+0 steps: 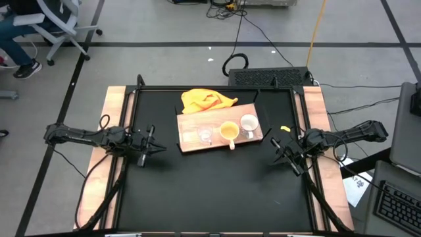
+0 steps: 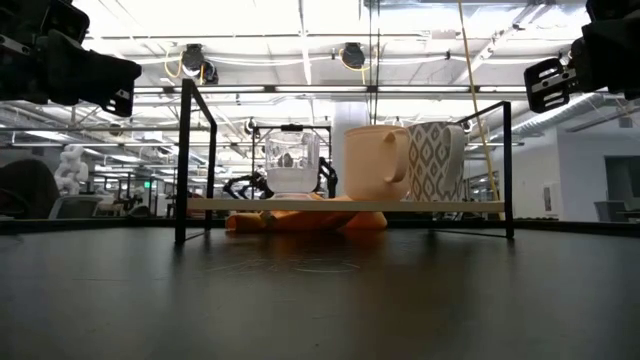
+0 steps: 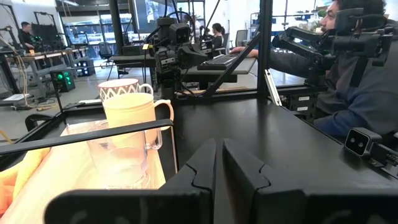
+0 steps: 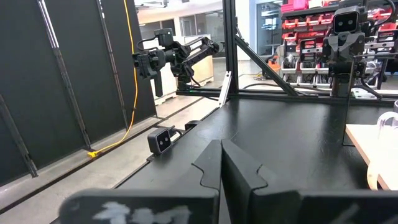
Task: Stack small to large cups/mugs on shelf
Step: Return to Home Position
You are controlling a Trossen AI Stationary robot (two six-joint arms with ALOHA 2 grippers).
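Observation:
Three cups stand upright in a row on the light wooden shelf board [image 1: 191, 125]. They are a tiny clear glass cup [image 1: 205, 135], a yellow-orange mug [image 1: 229, 131] and a white patterned mug [image 1: 248, 123]. The low view shows the glass cup [image 2: 292, 165], yellow mug [image 2: 375, 162] and white mug [image 2: 435, 160] side by side, none inside another. My left gripper [image 1: 154, 146] is shut and empty, left of the board and above the table. My right gripper [image 1: 281, 153] is shut and empty, right of the board. Their shut fingers show in the left wrist view [image 3: 219, 168] and the right wrist view [image 4: 221, 163].
A crumpled yellow cloth [image 1: 205, 100] lies at the board's far edge. A black frame [image 2: 186, 160] with upright posts rings the table. A person [image 3: 354, 81] sits beyond the table's right side. Bare black tabletop [image 1: 217, 191] stretches toward the near edge.

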